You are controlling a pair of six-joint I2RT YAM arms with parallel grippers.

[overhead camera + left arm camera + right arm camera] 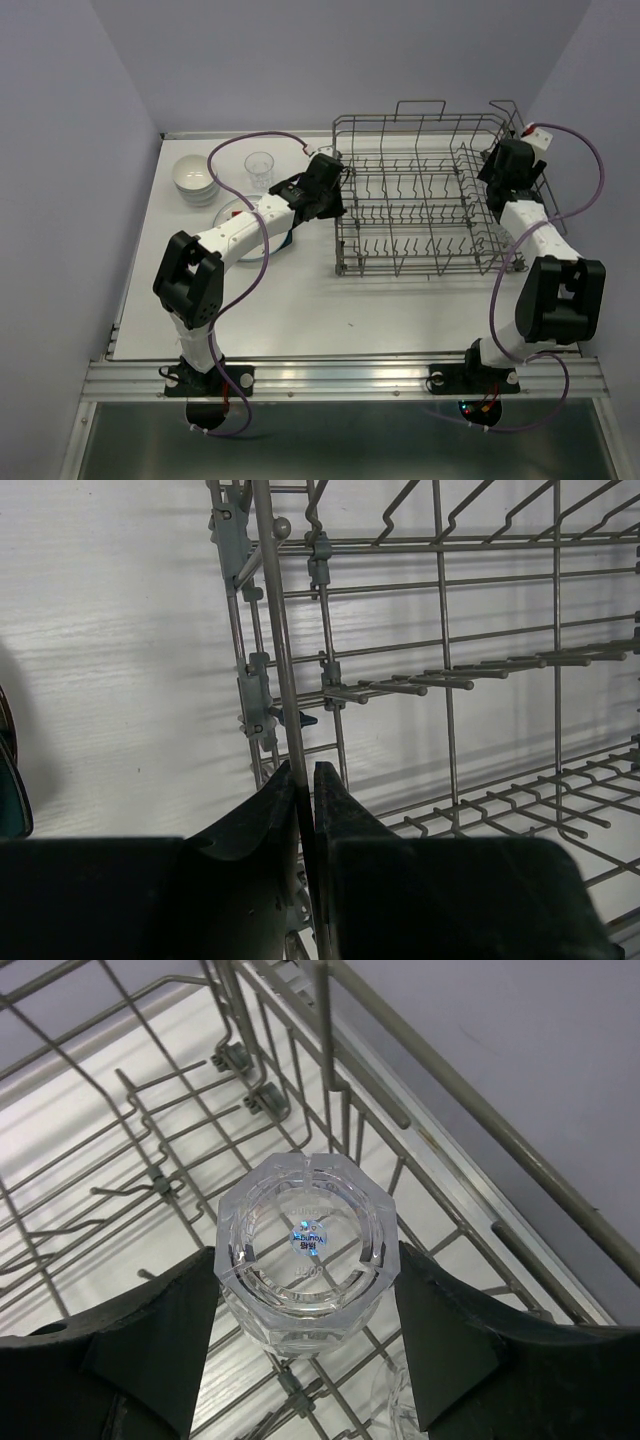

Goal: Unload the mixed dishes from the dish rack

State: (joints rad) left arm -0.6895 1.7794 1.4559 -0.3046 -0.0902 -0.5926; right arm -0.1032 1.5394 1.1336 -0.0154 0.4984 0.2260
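Observation:
The grey wire dish rack (420, 205) stands at the centre right of the table. My left gripper (306, 780) is shut on the top rim wire at the rack's left edge (285, 630); it also shows in the top view (335, 192). My right gripper (307, 1270) is shut on an upside-down clear glass tumbler (305, 1245) inside the rack's right side section, and shows in the top view (503, 168). A second clear glass (395, 1405) lies just below it. On the table left of the rack are stacked white bowls (194, 179), a tumbler (260, 168) and plates (236, 213) partly hidden under my left arm.
The teal plate's edge (12, 795) shows at the far left of the left wrist view. The rack's tall wire rim (470, 1110) runs close past the right gripper. Purple walls close in the table at the back and sides.

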